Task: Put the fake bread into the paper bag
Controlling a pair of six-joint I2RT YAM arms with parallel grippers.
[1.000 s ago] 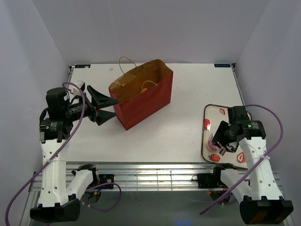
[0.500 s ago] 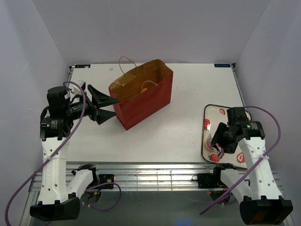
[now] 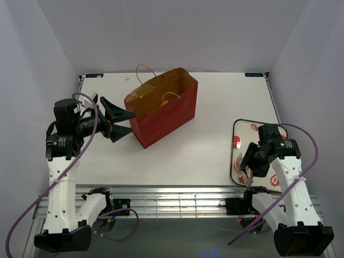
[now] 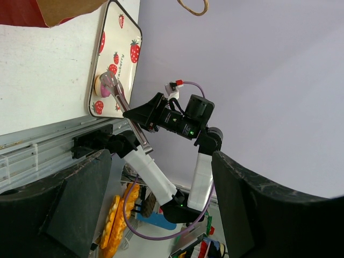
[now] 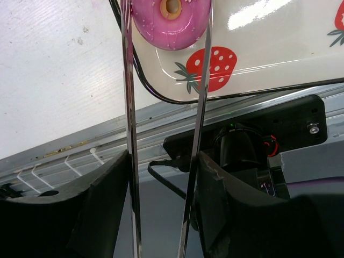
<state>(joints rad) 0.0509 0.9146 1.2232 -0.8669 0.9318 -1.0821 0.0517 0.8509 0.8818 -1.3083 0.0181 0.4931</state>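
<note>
The red-brown paper bag [image 3: 161, 110] stands open at the table's middle left, with an orange piece of fake bread [image 3: 166, 99] showing inside. My left gripper [image 3: 129, 121] hovers open just left of the bag, nothing between its fingers [image 4: 80, 188]. On the strawberry tray [image 5: 269, 48] lies a pink-iced doughnut [image 5: 172, 21]. My right gripper [image 5: 164, 161] is shut on silver tongs [image 5: 128, 107], whose two arms straddle the doughnut on either side. From above, the right gripper [image 3: 251, 165] partly covers the doughnut.
The tray [image 3: 242, 129] lies at the table's right front corner, close to the aluminium rail [image 3: 177, 196] along the near edge. Pale grey walls enclose the table on three sides. The bag's cord handles [image 3: 144, 72] stick up from its two long sides.
The right arm has sunk slightly toward the tray's near end, still partly covering the doughnut from above, and the tongs' arms have drawn closer together. The left arm and the bag have not moved.
</note>
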